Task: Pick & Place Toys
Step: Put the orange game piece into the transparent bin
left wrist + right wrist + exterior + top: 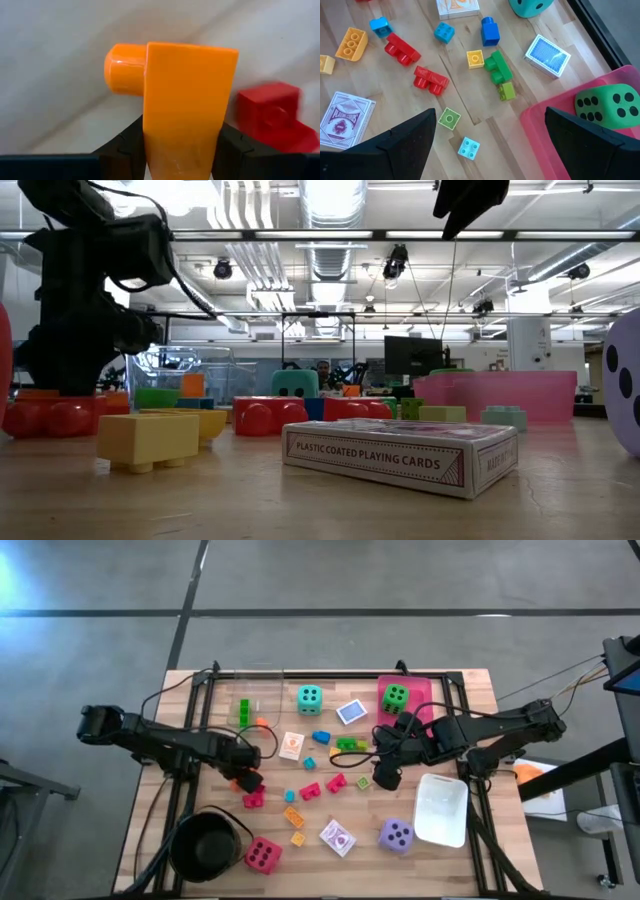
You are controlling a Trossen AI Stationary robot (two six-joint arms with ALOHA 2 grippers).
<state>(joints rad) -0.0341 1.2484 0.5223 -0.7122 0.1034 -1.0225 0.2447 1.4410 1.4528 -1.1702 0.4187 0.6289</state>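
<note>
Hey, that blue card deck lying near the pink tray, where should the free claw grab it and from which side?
Take the blue card deck from straight above, across its two long edges. It lies flat with bare wood all round, and the open right claw hangs close by, likely wide enough.

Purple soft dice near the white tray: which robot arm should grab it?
The right arm, probably. Its open right gripper hovers near the purple soft dice, while the left gripper is across the table, holding an orange plastic block.
</note>
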